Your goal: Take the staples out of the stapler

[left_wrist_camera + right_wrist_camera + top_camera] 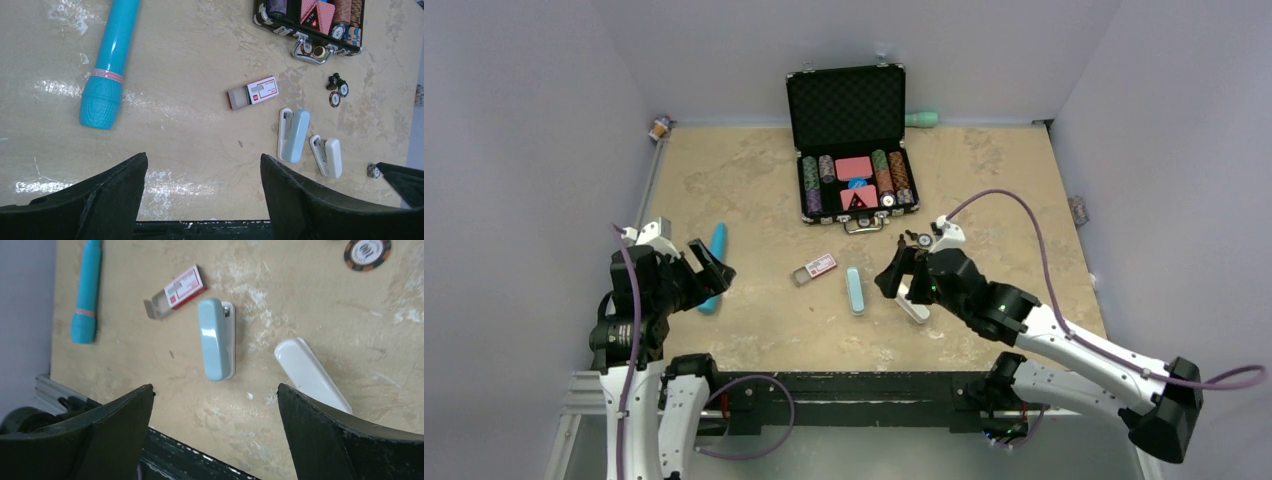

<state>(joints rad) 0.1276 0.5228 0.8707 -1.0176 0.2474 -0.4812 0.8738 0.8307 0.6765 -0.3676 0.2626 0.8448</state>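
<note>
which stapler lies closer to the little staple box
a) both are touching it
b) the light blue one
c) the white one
b: in the right wrist view the light blue stapler lies just beside the staple box without touching it. The white stapler lies farther off, on the blue stapler's other side.

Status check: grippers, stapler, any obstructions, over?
Left gripper open, empty. Right gripper open, empty, above staplers. Blue stapler and white stapler lie side by side on table, neither gripped. Staple box beyond blue stapler, nothing blocking.
</note>
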